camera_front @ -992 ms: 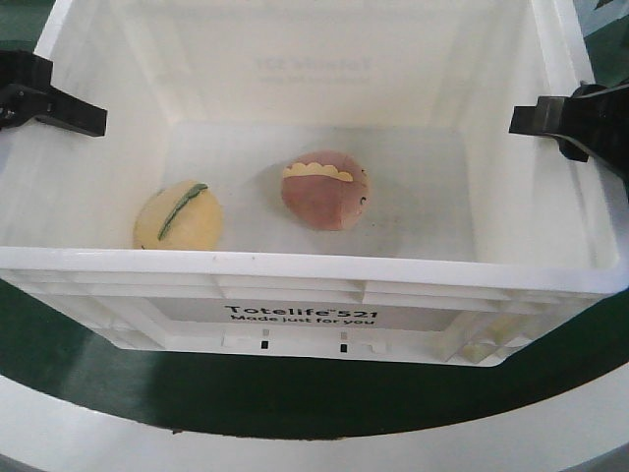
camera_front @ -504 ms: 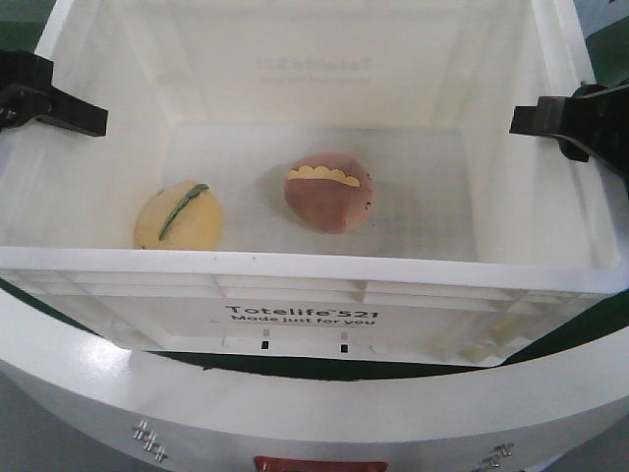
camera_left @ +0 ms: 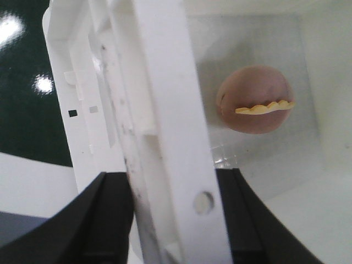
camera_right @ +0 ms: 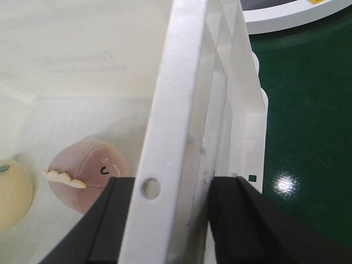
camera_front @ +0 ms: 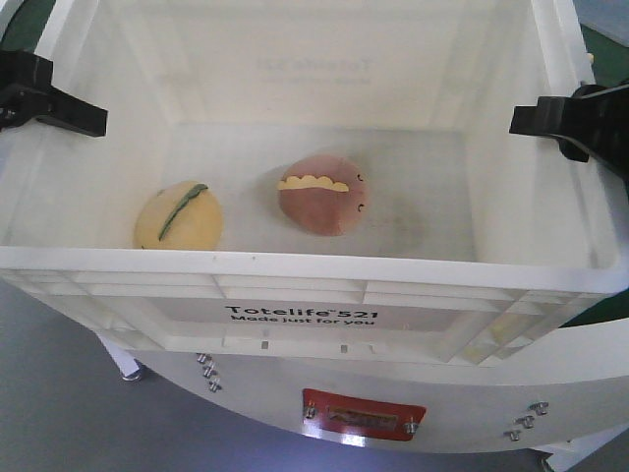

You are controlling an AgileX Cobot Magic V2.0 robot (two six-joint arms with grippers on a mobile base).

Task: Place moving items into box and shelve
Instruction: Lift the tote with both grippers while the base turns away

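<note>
The white ribbed box [camera_front: 295,267] printed "Totelife 521" fills the front view. Inside on its floor lie the two moving items: a pale yellow toy with a green stripe [camera_front: 178,215] at left and a reddish-brown toy with yellow scalloped trim [camera_front: 320,193] near the middle. My left gripper [camera_front: 49,98] is shut on the box's left rim, and my right gripper [camera_front: 560,118] is shut on the right rim. In the left wrist view the black fingers of the left gripper [camera_left: 173,181] clamp the rim [camera_left: 159,99], with the reddish-brown toy [camera_left: 254,99] beyond. In the right wrist view the right gripper [camera_right: 170,184] clamps the rim [camera_right: 181,82] beside both toys.
Under the box's front stands a round white table edge with a red plate [camera_front: 362,413] and bolts. Grey floor [camera_front: 59,393] shows at the lower left. The dark green table top [camera_right: 308,110] lies outside the box's right wall.
The box stays put between both grippers while the table edge slides up the view beneath it; green top gives way to white rim, red plate and floor. The reddish-brown toy rolled slightly.
</note>
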